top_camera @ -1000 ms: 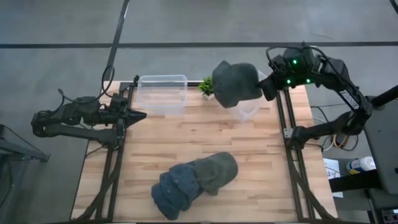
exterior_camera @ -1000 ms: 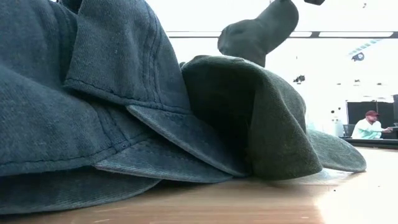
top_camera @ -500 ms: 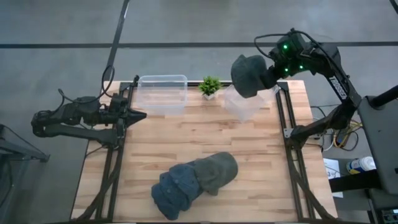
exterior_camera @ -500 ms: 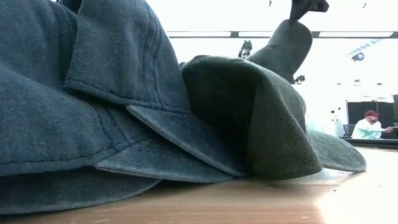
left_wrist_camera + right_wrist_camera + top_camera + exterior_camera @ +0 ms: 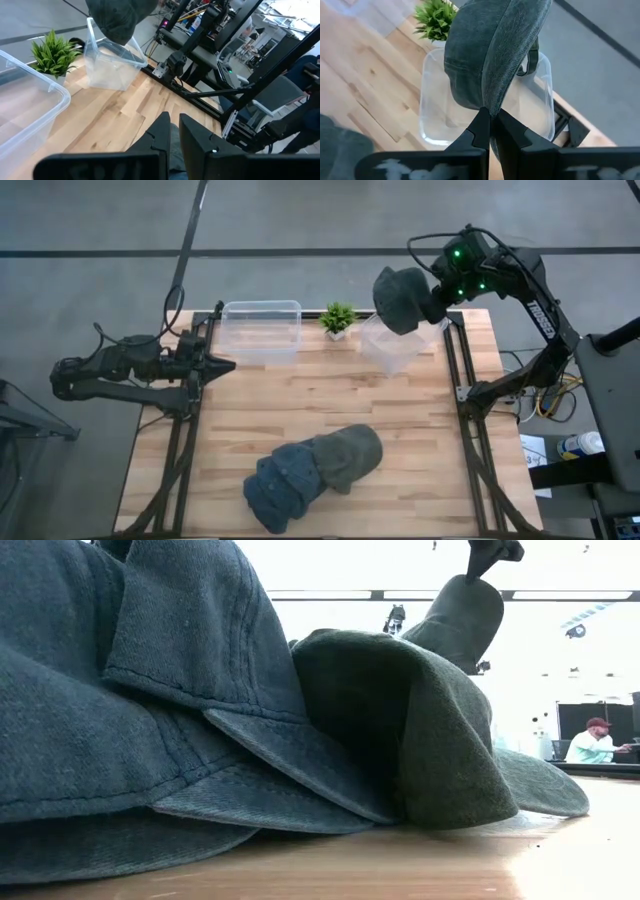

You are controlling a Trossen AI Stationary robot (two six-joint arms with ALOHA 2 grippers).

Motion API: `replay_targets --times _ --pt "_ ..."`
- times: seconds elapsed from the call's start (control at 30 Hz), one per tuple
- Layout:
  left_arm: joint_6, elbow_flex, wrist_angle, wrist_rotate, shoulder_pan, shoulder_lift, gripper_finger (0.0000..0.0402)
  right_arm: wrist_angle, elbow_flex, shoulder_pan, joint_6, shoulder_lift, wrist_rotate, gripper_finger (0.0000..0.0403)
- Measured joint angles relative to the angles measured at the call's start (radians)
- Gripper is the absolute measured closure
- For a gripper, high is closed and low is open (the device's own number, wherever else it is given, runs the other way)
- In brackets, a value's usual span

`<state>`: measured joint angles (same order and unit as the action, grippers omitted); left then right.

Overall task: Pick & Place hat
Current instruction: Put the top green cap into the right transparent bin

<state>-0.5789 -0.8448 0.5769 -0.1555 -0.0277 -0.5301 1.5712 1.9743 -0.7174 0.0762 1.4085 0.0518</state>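
To drop it cleanly, we judged the right hand (image 5: 490, 131), clamped on the brim of the dark green hat (image 5: 400, 298), should centre it over the small clear bin (image 5: 395, 352) before letting go; the hat hung limp, crown down, above that bin.

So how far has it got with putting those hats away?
Nothing looks stowed yet. The right end effector holds a dark hat over the clear bin. Several more hats lie piled on the table. The left end effector waits at the table's left edge.
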Motion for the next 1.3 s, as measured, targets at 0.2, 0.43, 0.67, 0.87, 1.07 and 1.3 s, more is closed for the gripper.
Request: replay_targets --times 0.2,0.43,0.67,0.87,1.07,1.3 --pt "0.036 0.000 0.000 0.000 0.000 0.000 0.0367 0.000 0.000 0.001 -0.147 -0.002 -0.023 0.0392" --pt "0.081 0.000 0.000 0.000 0.000 0.000 0.0367 0.000 0.000 0.001 -0.260 -0.001 -0.026 0.0392" --pt "0.088 0.000 0.000 0.000 0.000 0.000 0.0367 0.000 0.000 0.001 -0.356 0.008 -0.026 0.0392" --pt "0.123 0.000 0.000 0.000 0.000 0.000 0.0367 0.000 0.000 0.001 -0.430 0.015 -0.025 0.0392" --pt "0.142 0.000 0.000 0.000 0.000 0.000 0.0367 0.000 -0.001 0.001 -0.472 0.014 0.012 0.0392" --pt "0.141 0.000 0.000 0.000 0.000 0.000 0.0367 0.000 -0.001 0.001 -0.532 0.012 0.118 0.0392"
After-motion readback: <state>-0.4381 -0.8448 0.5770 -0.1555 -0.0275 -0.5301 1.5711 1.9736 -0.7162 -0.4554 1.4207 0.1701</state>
